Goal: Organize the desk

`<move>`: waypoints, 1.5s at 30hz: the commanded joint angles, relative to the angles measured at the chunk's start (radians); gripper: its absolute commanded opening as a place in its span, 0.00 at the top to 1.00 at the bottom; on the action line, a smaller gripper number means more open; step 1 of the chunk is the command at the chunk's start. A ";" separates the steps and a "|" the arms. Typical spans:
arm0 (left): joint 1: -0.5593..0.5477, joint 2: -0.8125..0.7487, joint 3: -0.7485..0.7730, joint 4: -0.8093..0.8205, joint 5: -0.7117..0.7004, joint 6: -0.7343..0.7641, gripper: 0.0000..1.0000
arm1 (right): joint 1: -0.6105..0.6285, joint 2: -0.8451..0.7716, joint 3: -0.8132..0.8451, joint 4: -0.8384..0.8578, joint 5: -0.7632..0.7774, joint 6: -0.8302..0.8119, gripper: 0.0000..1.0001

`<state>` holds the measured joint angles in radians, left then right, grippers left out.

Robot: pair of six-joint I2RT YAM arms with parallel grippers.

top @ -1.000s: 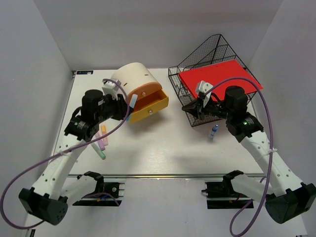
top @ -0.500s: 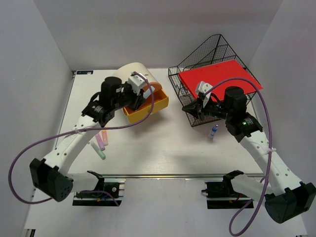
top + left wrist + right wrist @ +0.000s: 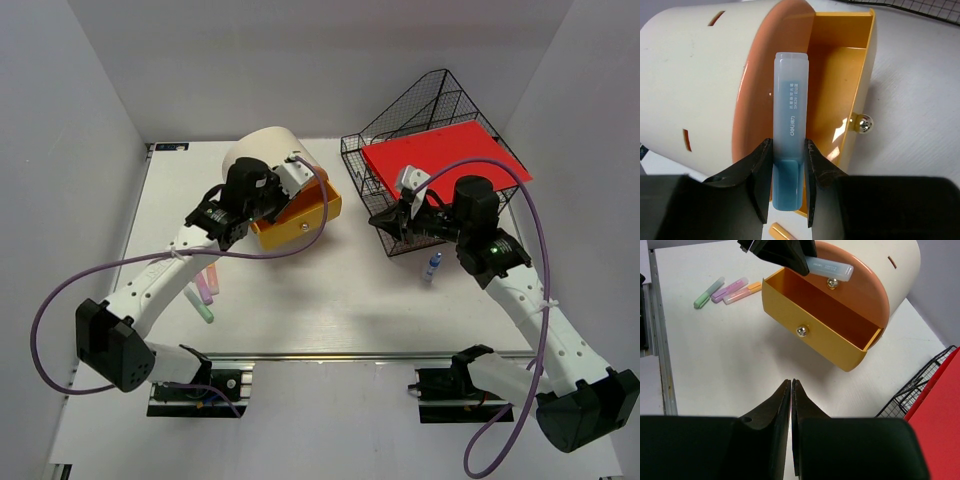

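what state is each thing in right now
drawer, pulled open, looks empty
blue highlighter, held over the drawer
left pincer, shut on the blue highlighter
right pincer, shut, empty
three highlighters, lying loose on the desk
red folder, lying on the wire rack
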<state>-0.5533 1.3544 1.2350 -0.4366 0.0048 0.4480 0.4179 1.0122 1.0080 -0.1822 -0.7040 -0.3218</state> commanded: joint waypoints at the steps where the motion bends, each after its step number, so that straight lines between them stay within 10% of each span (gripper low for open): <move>1: -0.005 0.006 0.008 0.012 -0.042 0.046 0.88 | -0.008 -0.017 -0.009 0.030 0.006 -0.008 0.91; 21: -0.014 0.028 -0.028 0.010 -0.084 0.037 0.47 | -0.013 -0.020 -0.016 0.035 -0.002 -0.006 0.90; 29: -0.014 0.002 -0.017 0.025 -0.104 0.011 0.47 | -0.018 -0.023 -0.017 0.035 -0.003 -0.010 0.90; 40: -0.004 -0.316 -0.041 0.020 -0.103 -0.382 0.68 | 0.021 0.025 0.049 -0.071 -0.157 -0.106 0.65; 45: 0.009 -0.409 -0.055 -0.117 -0.215 -0.584 0.47 | 0.108 0.097 0.145 -0.144 -0.112 -0.148 0.62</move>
<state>-0.5518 0.9527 1.1946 -0.4541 -0.1436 0.0376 0.4778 1.0779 1.0683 -0.2829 -0.8139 -0.4294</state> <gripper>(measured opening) 0.499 0.380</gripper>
